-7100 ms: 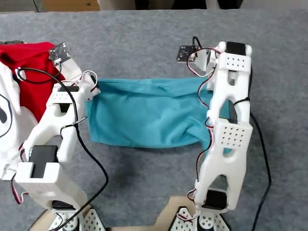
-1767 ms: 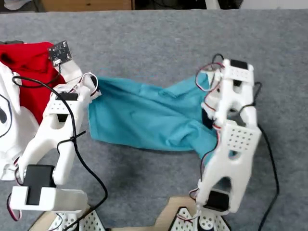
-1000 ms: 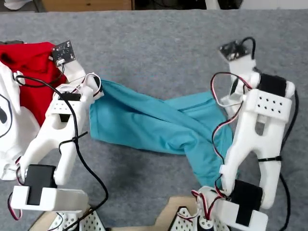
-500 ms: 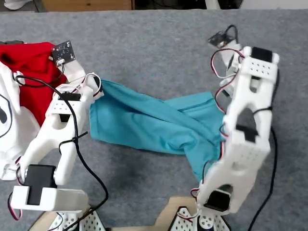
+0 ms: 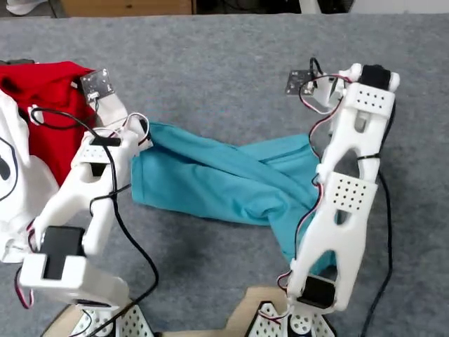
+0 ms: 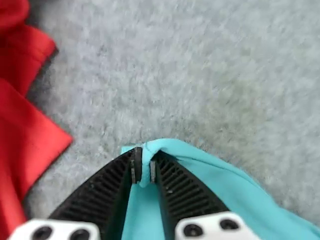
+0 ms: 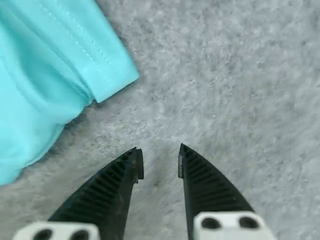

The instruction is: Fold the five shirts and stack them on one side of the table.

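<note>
Right arm (image 5: 347, 182) has moved out to the right, beside the teal shirt's far right corner since half a second ago; left arm (image 5: 84, 189) has barely shifted. High view: teal shirt (image 5: 224, 179) lies mid counter (image 5: 210, 63), crumpled, right end dragged toward the near edge. Left hand (image 5: 139, 133) sits at its far left corner. Red shirt (image 5: 42, 91) and white shirt (image 5: 10, 175) are piled at the left edge. Left wrist view: left hand (image 6: 144, 165) clenched on a pinch of teal shirt (image 6: 210, 190) corner, red shirt (image 6: 20, 100) near, grey counter (image 6: 200, 75) beyond. Right wrist view: right hand (image 7: 159, 162) released, fingers parted over bare counter (image 7: 225, 75), grasping nothing; hemmed corner of teal shirt (image 7: 40, 75) near, not touching.
</note>
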You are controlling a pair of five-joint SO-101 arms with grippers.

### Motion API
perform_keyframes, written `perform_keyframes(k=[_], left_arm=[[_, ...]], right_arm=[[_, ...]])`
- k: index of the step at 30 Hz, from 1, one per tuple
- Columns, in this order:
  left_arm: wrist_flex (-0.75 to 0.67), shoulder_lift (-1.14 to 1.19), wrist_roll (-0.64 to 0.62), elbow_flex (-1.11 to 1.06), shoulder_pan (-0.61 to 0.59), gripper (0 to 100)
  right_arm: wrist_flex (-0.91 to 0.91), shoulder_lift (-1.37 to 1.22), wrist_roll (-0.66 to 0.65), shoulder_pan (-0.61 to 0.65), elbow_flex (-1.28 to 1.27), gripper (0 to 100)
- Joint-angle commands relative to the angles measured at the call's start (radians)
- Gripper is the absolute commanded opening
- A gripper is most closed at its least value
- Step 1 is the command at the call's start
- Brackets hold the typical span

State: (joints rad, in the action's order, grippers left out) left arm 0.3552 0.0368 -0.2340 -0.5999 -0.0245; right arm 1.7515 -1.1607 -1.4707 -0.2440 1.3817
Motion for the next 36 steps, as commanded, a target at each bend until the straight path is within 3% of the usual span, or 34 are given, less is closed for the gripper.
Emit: perform_keyframes(k=[1, 21, 24, 29, 36], left_arm=[[-0.012, 0.015, 0.008, 0.068, 0.006, 2], [-0.017, 0.031, 0.008, 0.091, 0.006, 2], [-0.018, 0.031, 0.008, 0.091, 0.006, 2], [-0.018, 0.033, 0.008, 0.091, 0.006, 2], [-0.012, 0.033, 0.008, 0.089, 0.006, 2]], right_arm=[[0.032, -0.044, -0.041, -0.001, 0.131, 13.8], [0.041, -0.071, -0.055, 0.065, 0.217, 13.8], [0.041, 0.042, -0.055, 0.068, 0.074, 13.8], [0.028, 0.348, -0.091, 0.09, -0.406, 13.8], [-0.275, 0.481, -0.11, 0.084, -0.796, 13.8]])
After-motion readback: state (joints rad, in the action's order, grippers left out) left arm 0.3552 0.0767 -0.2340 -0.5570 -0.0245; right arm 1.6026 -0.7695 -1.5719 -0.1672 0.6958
